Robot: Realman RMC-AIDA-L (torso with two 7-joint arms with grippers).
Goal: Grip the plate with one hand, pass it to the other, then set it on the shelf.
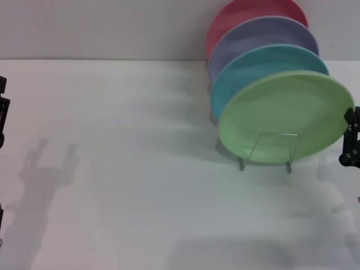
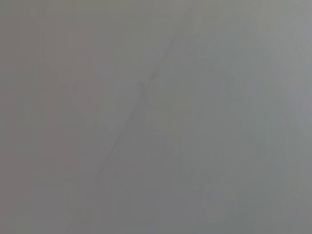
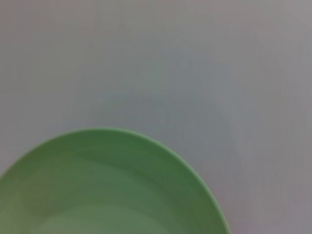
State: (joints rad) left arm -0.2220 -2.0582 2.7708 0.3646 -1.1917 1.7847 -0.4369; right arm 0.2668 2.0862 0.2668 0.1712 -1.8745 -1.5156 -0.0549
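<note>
The light green plate (image 1: 287, 112) stands tilted on edge in the front slot of the silver wire shelf (image 1: 288, 163), on the right side of the white table. In the right wrist view, the plate (image 3: 107, 190) fills the lower part of the picture. Only a black piece of my right gripper (image 1: 351, 138) shows at the right edge of the head view, right beside the plate's rim; whether it touches the rim is unclear. At the left edge, far from the plate, a sliver of my left gripper (image 1: 3, 112) is visible. The left wrist view shows only plain grey surface.
Behind the green plate, a turquoise plate (image 1: 264, 64), a lavender plate (image 1: 264, 34) and a red plate (image 1: 247, 11) stand in the same shelf. The white table (image 1: 129, 169) runs back to a pale wall.
</note>
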